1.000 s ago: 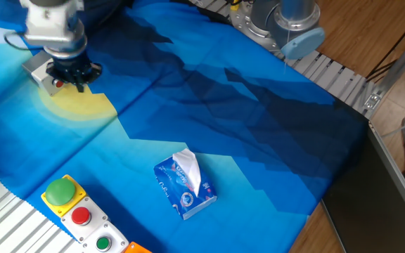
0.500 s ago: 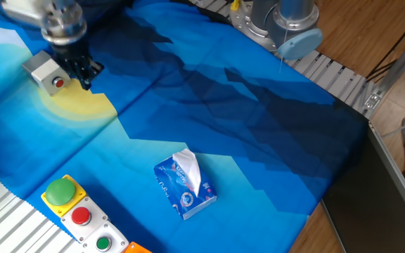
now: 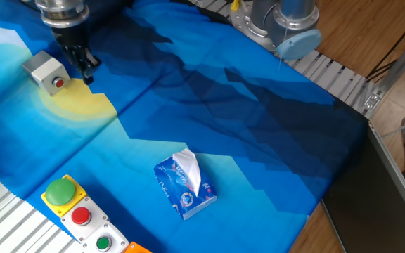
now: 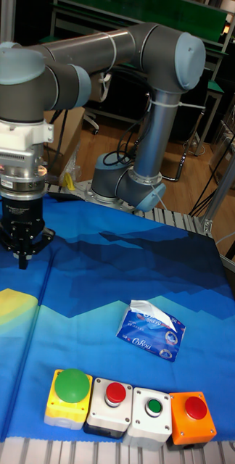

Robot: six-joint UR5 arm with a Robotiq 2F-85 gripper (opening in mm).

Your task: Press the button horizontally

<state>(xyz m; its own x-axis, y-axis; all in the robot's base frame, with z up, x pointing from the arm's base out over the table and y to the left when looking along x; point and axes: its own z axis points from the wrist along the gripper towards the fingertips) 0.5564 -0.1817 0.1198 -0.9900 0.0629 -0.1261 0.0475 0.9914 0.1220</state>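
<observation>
Up in the frame's top left, gripper beside the button, red on its grey box, apparently not touching; jaws closed.

Box sitting on cloth at far left of fixed view; button facing right-forward from its side face. Gripper hanging just right of box, near button, contact not discernible. Tissue pack lying on cloth near centre, well apart from box. Panel row sitting along front edge in tall view, before tissue pack. Arm base standing behind cloth at far right. Gripper hanging above cloth's left part.
</observation>
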